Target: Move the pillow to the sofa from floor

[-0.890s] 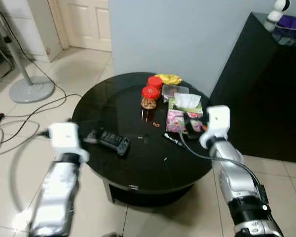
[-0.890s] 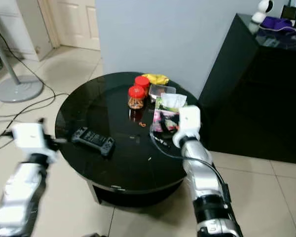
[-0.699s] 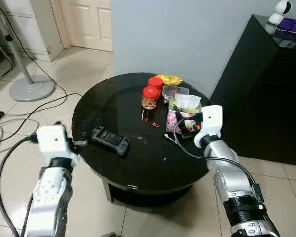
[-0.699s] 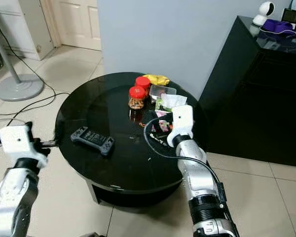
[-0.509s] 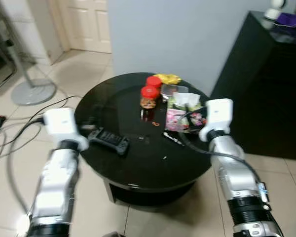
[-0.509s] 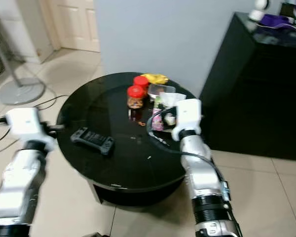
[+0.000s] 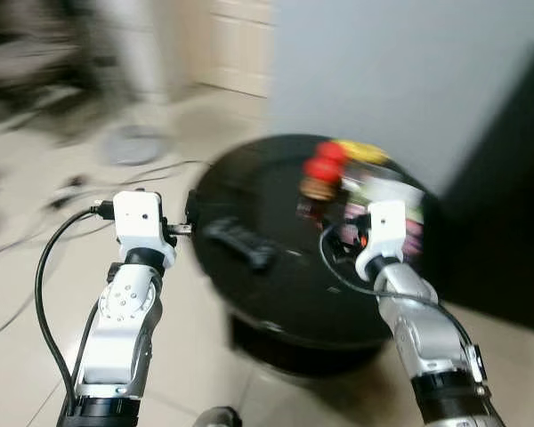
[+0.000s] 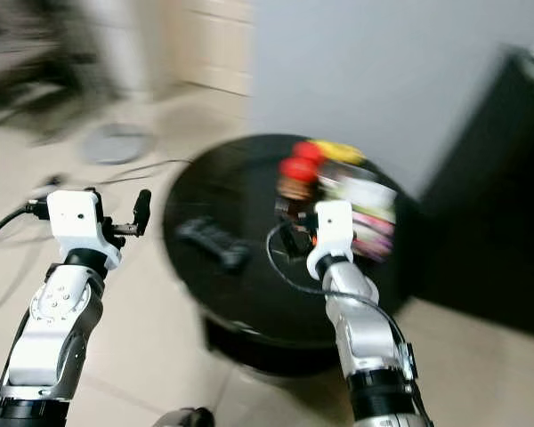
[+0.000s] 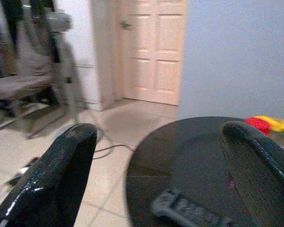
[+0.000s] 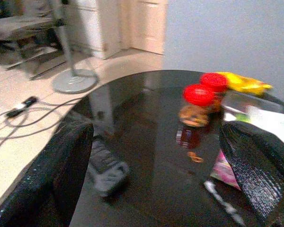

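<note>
Nearest the camera, both silver arms are reaching forward at about chest height. The left hand (image 9: 156,170) is riding over the tiled floor (image 7: 36,302) just beside the worktop (image 7: 285,285), its two black fingers (image 9: 52,179) spread wide with nothing between them. The right hand (image 10: 151,165) is hovering above the worktop's dark top, likewise spread wide and carrying nothing. Both seem to be held up and ready rather than working, which suits a robot that is walking or turning: the head views are smeared with blur.

On the round black worktop a dark game controller (image 10: 104,165) is lying flat near the left edge. Further in, two red-lidded jars (image 10: 197,106) are standing upright, close together, with a yellow packet (image 10: 244,81) behind them and a colourful bag (image 7: 392,218) at the right.

Beyond, cables (image 10: 23,106) are trailing across the floor towards a round stand base (image 10: 75,80), and a pale door (image 9: 154,49) is closing off the far wall.

The pillow and the sofa cannot be made out here, so the robot is probably looking for the pillow before any pickup can begin.
</note>
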Available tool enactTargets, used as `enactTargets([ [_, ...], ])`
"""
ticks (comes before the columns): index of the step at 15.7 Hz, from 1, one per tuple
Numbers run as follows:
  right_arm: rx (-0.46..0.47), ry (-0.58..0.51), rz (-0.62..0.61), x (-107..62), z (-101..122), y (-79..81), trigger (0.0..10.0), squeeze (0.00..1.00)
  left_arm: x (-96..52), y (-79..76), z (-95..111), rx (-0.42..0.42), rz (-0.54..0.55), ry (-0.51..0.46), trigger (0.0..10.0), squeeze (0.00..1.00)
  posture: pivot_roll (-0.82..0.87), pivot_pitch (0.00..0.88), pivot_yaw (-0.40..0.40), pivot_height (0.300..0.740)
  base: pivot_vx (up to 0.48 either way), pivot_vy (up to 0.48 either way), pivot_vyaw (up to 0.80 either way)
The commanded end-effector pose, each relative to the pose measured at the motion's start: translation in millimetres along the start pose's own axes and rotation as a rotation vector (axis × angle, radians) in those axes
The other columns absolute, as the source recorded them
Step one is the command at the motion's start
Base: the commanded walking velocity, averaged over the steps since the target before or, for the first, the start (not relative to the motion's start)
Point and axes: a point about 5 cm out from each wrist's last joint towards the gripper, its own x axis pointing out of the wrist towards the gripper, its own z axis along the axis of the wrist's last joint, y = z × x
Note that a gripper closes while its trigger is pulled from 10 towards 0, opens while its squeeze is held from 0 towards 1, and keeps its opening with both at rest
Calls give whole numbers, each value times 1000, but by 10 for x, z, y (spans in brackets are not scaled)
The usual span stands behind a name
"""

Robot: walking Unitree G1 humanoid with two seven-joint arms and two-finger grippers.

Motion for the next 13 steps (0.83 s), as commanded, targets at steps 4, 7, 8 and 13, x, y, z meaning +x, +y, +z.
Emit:
enactTargets([
  [4, -2, -7, 35, 19, 30, 85, 10000, 0, 36, 9, 110, 73, -2, -49, 10000, 0, 102, 0, -12, 740, 0, 0, 800],
  [7, 0, -9, 49, 12, 25, 131, 10000, 0, 35, 13, 114, 78, -6, -58, 10000, 0, 97, 0, -5, 740, 0, 0, 800],
  [8, 3, -8, 45, 11, 22, 127, 10000, 0, 41, 12, 104, 82, -9, -53, 10000, 0, 92, 0, 1, 740, 0, 0, 800],
  [13, 15, 33, 24, 10, -44, 82, 10000, 0, 52, -30, 65, 87, -34, -36, 10000, 0, 92, 0, 4, 740, 0, 0, 800],
])
